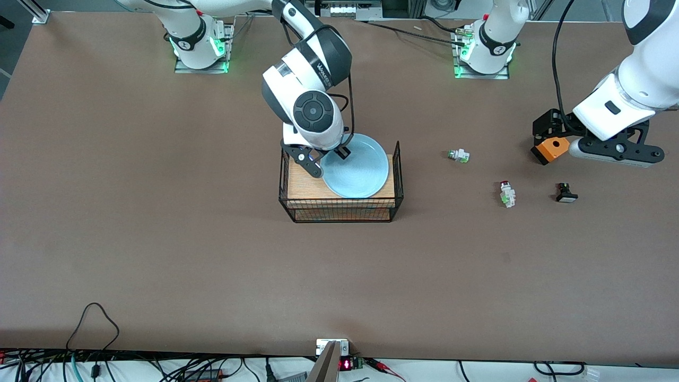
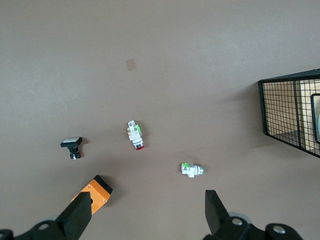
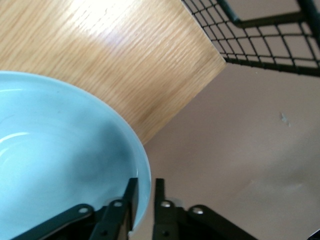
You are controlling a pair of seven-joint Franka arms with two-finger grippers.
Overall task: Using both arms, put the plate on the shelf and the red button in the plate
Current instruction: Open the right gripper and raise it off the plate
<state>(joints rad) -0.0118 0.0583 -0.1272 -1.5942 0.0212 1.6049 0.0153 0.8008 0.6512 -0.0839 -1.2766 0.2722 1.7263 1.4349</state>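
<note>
The pale blue plate (image 1: 356,167) lies over the wooden board on top of a black wire basket (image 1: 398,178). My right gripper (image 1: 342,153) is at the plate's rim on the side toward the robots' bases. In the right wrist view the gripper (image 3: 145,192) is opening to let go of the plate (image 3: 60,150), one finger inside the rim and one outside. The red button (image 1: 506,192) lies on its side on the table toward the left arm's end; it also shows in the left wrist view (image 2: 135,136). My left gripper (image 1: 557,135) hangs open and empty (image 2: 147,207) above the table near it.
A green-capped switch (image 1: 459,155) (image 2: 192,170) and a black switch (image 1: 566,193) (image 2: 72,146) lie near the red button. An orange box (image 1: 551,149) (image 2: 92,192) sits under the left gripper. The board (image 3: 125,60) and basket wire (image 3: 260,40) (image 2: 287,110) show in the wrist views.
</note>
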